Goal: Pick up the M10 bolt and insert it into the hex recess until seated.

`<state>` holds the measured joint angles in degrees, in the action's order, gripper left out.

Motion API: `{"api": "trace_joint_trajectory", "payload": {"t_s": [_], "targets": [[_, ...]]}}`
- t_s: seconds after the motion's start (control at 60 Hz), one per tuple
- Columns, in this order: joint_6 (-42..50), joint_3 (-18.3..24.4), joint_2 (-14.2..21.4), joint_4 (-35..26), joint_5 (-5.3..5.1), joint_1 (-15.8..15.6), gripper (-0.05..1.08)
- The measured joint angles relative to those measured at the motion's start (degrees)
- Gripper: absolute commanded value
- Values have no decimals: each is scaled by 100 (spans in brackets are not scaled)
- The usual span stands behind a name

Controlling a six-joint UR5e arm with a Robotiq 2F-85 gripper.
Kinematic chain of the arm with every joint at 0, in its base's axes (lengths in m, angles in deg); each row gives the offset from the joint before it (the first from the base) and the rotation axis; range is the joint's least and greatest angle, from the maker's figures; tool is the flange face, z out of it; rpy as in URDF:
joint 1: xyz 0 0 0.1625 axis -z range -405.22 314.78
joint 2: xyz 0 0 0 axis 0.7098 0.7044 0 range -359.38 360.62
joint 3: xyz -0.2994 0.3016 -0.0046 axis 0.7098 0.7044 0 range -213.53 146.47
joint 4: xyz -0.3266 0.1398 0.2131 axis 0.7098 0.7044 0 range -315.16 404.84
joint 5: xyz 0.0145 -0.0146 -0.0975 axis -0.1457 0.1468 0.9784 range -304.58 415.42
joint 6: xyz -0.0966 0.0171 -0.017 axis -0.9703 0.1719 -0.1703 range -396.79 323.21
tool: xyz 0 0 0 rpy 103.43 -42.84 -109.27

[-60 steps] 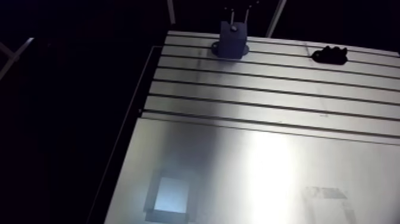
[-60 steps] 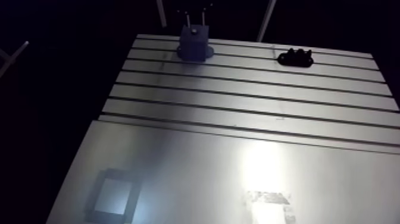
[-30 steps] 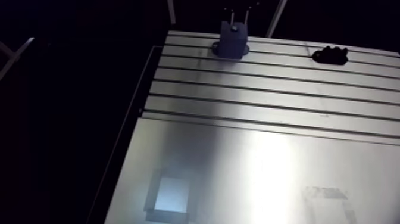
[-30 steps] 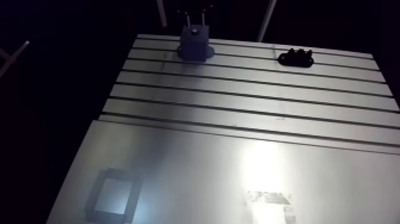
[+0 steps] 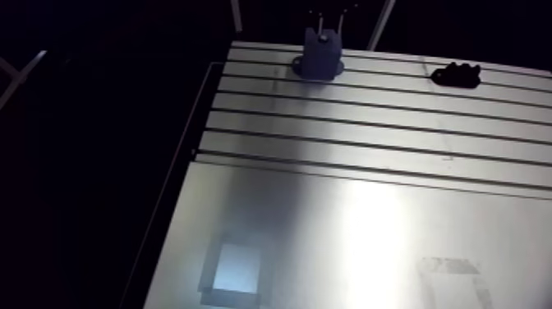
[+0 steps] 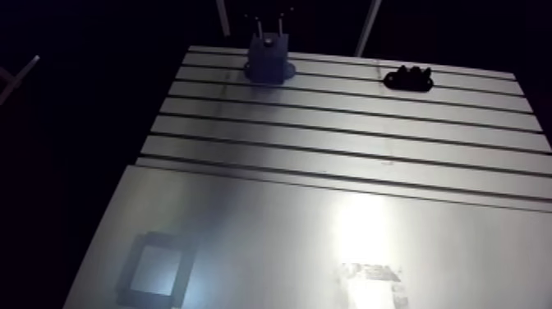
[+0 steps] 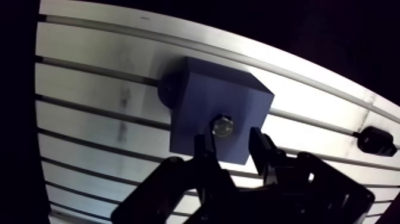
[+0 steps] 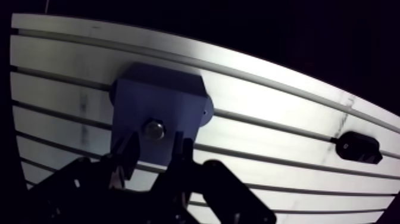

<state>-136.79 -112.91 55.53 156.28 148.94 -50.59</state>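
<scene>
Two fingers (image 7: 204, 152) of the gripper (image 7: 230, 139) stand apart, clasping nothing, right over the blue block (image 7: 196, 101). M10 bolt (image 7: 223, 126) sits in the block's top, head showing between the tips. Block hugs the table's (image 5: 370, 164) far edge; black fixture (image 5: 456, 76) well apart from the block along that edge.

Hidden and unclear
Shank of bolt (image 7: 223, 126) buried inside block (image 7: 199, 104); small black part (image 7: 377, 140) too dim to identify.

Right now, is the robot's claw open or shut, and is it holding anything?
Gripper: open, holding nothing; the bolt sits in the blue block, between its spread fingertips.
</scene>
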Motion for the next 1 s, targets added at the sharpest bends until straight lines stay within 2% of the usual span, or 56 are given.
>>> {"api": "trace_joint_trajectory", "payload": {"t_s": [1.0], "targets": [[90, 23, -39, -3, -11, 4, 56]]}}
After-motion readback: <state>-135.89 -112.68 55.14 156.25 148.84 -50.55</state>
